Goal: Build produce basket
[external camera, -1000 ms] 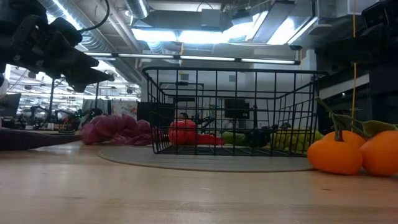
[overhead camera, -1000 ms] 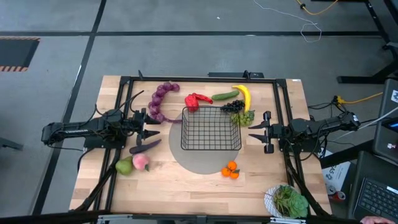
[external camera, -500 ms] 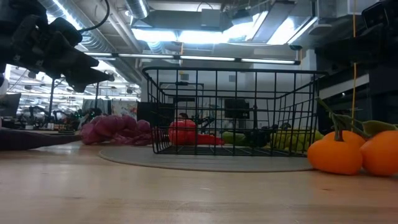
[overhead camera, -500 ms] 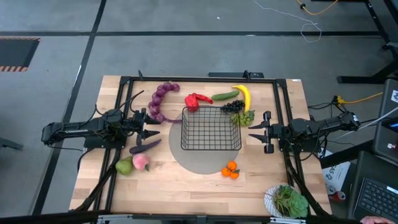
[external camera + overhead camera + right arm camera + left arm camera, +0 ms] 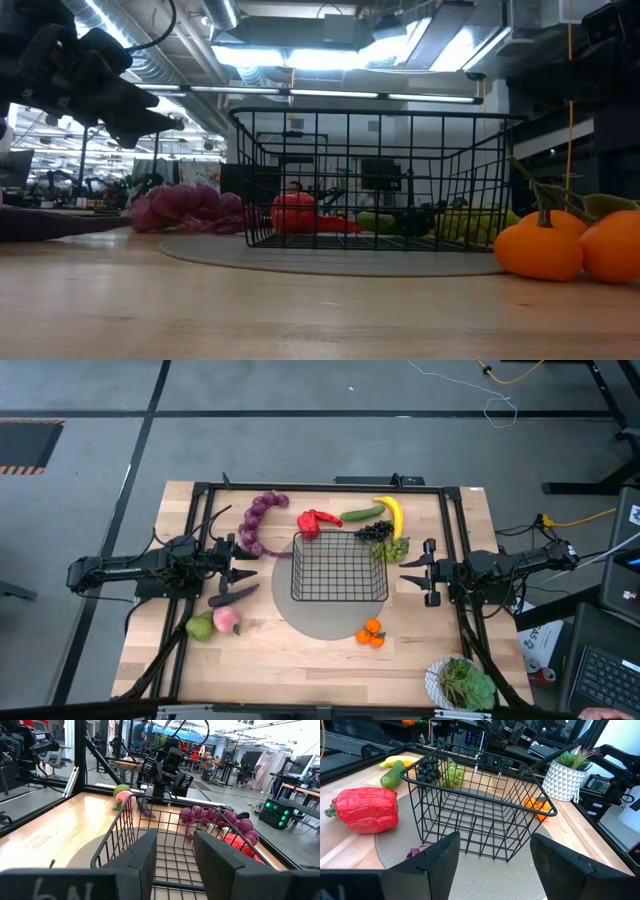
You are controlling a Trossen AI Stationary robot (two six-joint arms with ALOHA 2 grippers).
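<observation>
The black wire basket (image 5: 339, 567) stands on a round grey mat (image 5: 325, 618) at the table's middle. Produce lies around it on the table: a purple grape string (image 5: 258, 523), red pepper (image 5: 313, 521), cucumber (image 5: 362, 513), banana (image 5: 392, 515), and dark grapes (image 5: 374, 531) and green grapes (image 5: 392, 548) at the far side. An eggplant (image 5: 233, 596), pear (image 5: 200, 627) and peach (image 5: 227, 620) lie at the near left, oranges (image 5: 371, 632) near. My left gripper (image 5: 252, 565) hovers open left of the basket. My right gripper (image 5: 408, 572) hovers open right of it.
A white pot with a green plant (image 5: 462, 683) stands at the near right corner. A black frame (image 5: 320, 488) runs around the work area. Bare wood shows along the table's near edge (image 5: 300, 670).
</observation>
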